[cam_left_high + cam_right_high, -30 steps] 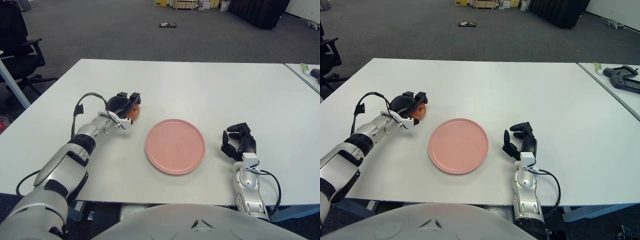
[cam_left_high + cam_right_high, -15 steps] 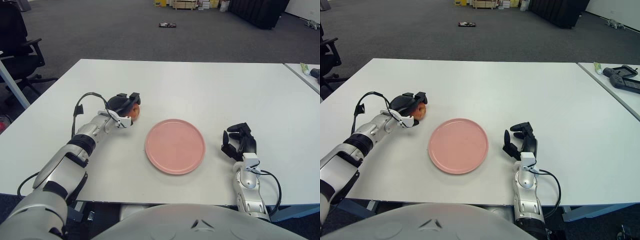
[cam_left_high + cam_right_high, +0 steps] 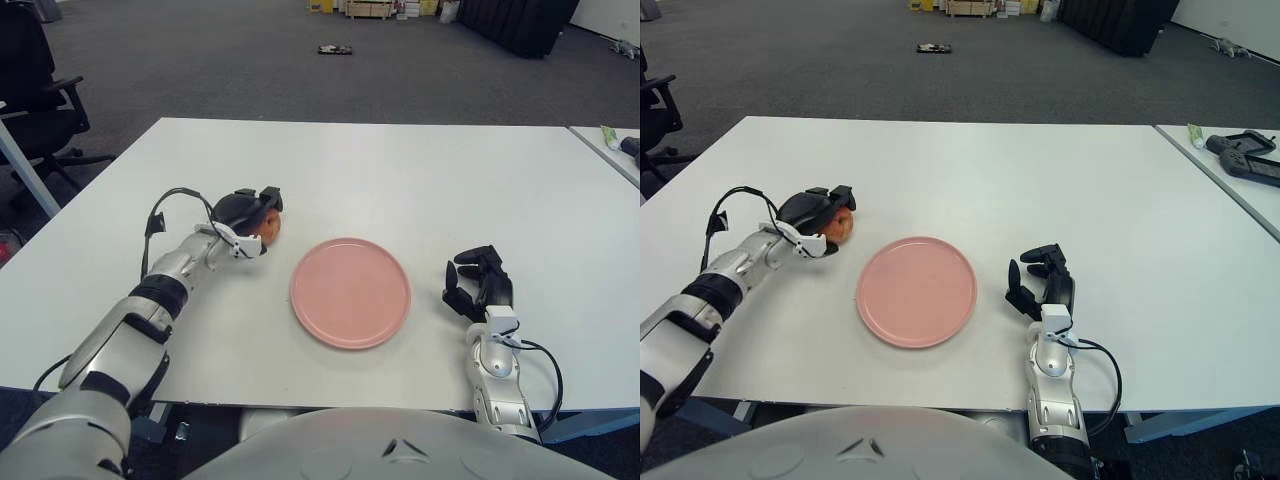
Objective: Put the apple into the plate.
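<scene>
A red apple (image 3: 268,225) sits on the white table (image 3: 400,170), left of the pink plate (image 3: 351,292). My left hand (image 3: 246,210) covers it from above and behind, black fingers curled over its top. Most of the apple is hidden under the palm. The plate lies flat at the table's middle front with nothing in it. My right hand (image 3: 478,283) shows to the right of the plate, its fingers curled and holding nothing.
A second table (image 3: 1240,170) stands at the right with a dark device (image 3: 1245,152) and a small tube (image 3: 1196,136) on it. An office chair (image 3: 35,90) stands off the table's far left corner. Grey carpet stretches beyond.
My left hand with the apple has shifted very slightly to the right. The plate and right hand have not moved.
</scene>
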`<action>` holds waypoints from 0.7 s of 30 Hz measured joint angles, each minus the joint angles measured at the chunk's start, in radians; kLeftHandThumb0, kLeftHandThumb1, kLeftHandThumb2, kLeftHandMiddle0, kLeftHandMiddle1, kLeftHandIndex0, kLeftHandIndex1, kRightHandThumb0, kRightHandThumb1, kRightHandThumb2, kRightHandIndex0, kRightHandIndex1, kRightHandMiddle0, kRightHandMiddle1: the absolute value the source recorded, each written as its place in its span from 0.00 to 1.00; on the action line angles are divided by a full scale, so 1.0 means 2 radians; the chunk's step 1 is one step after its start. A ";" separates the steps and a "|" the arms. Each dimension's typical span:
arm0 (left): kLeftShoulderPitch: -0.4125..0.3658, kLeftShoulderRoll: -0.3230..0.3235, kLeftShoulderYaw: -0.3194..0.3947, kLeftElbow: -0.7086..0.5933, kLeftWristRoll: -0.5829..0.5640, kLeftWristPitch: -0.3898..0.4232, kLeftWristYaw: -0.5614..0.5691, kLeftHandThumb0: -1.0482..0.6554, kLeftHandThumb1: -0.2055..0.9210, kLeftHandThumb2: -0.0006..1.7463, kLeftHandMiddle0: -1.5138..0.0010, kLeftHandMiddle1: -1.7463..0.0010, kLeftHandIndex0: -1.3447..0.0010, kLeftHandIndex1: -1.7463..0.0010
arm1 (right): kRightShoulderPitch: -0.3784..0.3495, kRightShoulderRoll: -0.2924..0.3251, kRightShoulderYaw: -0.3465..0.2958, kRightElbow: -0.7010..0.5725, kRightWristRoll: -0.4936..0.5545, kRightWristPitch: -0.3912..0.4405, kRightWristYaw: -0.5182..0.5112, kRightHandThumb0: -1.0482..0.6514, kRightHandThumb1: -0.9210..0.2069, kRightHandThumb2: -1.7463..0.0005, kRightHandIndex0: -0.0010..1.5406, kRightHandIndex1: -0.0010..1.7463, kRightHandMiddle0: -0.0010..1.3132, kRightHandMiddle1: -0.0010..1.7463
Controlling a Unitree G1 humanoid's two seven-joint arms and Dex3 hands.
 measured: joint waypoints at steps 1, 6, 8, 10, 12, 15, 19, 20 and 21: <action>0.003 0.003 0.004 -0.008 -0.002 0.000 -0.003 0.32 0.39 0.81 0.17 0.00 0.50 0.00 | 0.000 0.000 0.000 0.000 0.000 0.000 0.000 0.38 0.27 0.46 0.43 1.00 0.29 1.00; 0.017 0.017 0.026 -0.059 -0.012 -0.003 -0.017 0.32 0.39 0.81 0.16 0.00 0.50 0.00 | 0.000 0.000 0.000 0.000 0.000 0.001 -0.002 0.38 0.27 0.46 0.43 0.99 0.29 1.00; 0.023 0.022 0.036 -0.078 -0.016 -0.003 -0.019 0.32 0.39 0.81 0.16 0.00 0.50 0.00 | 0.000 0.000 0.001 0.000 0.000 0.001 -0.002 0.38 0.27 0.46 0.43 0.99 0.29 1.00; 0.029 0.024 0.046 -0.096 -0.021 -0.003 -0.019 0.32 0.39 0.81 0.16 0.00 0.50 0.00 | 0.000 0.000 0.001 0.000 0.000 0.001 -0.002 0.38 0.27 0.46 0.44 1.00 0.29 1.00; 0.036 0.025 0.057 -0.116 -0.026 -0.003 -0.018 0.32 0.39 0.81 0.16 0.00 0.50 0.00 | 0.000 0.000 0.002 0.000 0.000 0.001 -0.001 0.38 0.27 0.46 0.44 1.00 0.29 1.00; 0.051 0.027 0.072 -0.156 -0.032 0.001 -0.022 0.32 0.39 0.81 0.16 0.00 0.50 0.00 | -0.001 -0.001 0.003 0.000 0.000 0.001 -0.001 0.38 0.27 0.46 0.44 1.00 0.29 1.00; 0.075 0.026 0.090 -0.219 -0.041 0.007 -0.032 0.32 0.38 0.82 0.16 0.00 0.49 0.00 | -0.001 -0.001 0.003 0.000 0.000 0.001 0.001 0.38 0.27 0.46 0.44 1.00 0.29 1.00; 0.080 0.026 0.094 -0.231 -0.043 0.007 -0.032 0.32 0.38 0.82 0.16 0.00 0.49 0.00 | -0.001 -0.001 0.003 0.001 0.001 0.001 0.002 0.38 0.27 0.46 0.44 1.00 0.29 1.00; 0.085 0.025 0.098 -0.243 -0.045 0.008 -0.034 0.32 0.38 0.82 0.16 0.00 0.49 0.00 | -0.001 -0.001 0.003 0.001 0.001 0.001 0.002 0.38 0.27 0.46 0.44 1.00 0.29 1.00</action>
